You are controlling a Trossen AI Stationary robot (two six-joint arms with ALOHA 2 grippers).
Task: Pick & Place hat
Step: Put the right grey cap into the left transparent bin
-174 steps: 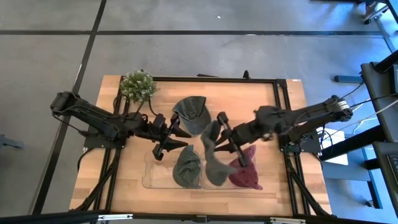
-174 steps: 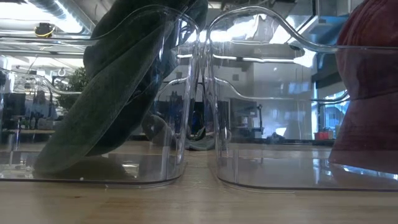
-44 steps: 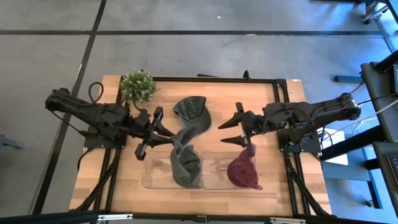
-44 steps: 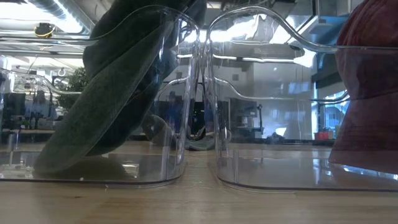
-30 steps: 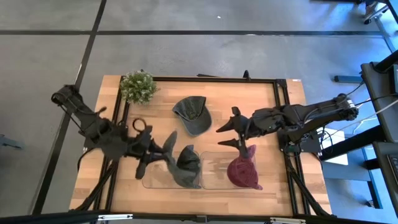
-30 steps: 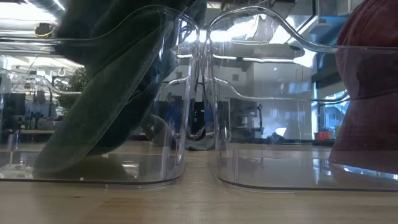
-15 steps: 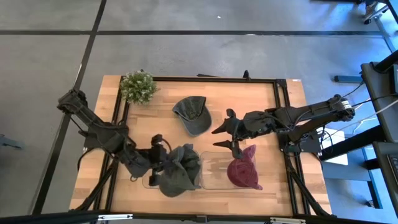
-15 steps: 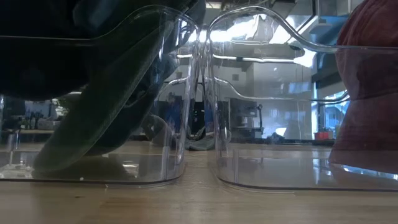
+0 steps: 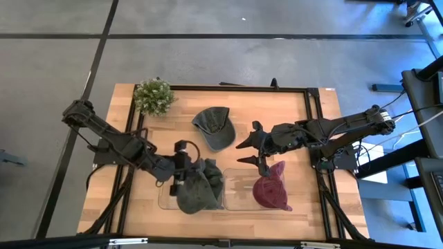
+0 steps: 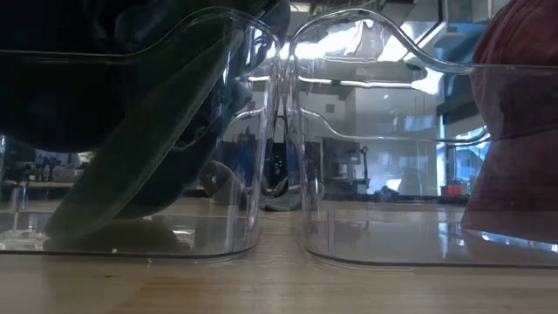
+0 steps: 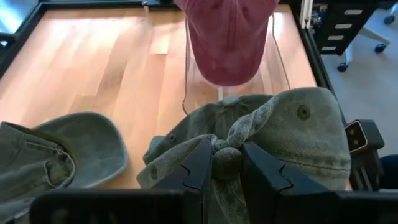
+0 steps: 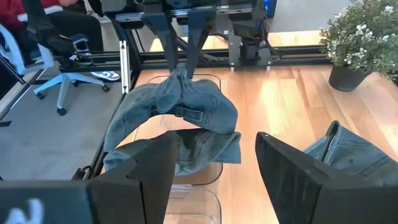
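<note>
While pinched by the left end effector, green hat over clear bin, maroon hat alongside.

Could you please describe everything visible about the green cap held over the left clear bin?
The green cap is a soft, faded olive fabric cap with small eyelets and a stitched crown. It hangs bunched and crumpled, with a fold of cloth pinched between the fingers of the left gripper. It sits over and partly inside the left clear bin, beside the bin holding the maroon cap.
</note>
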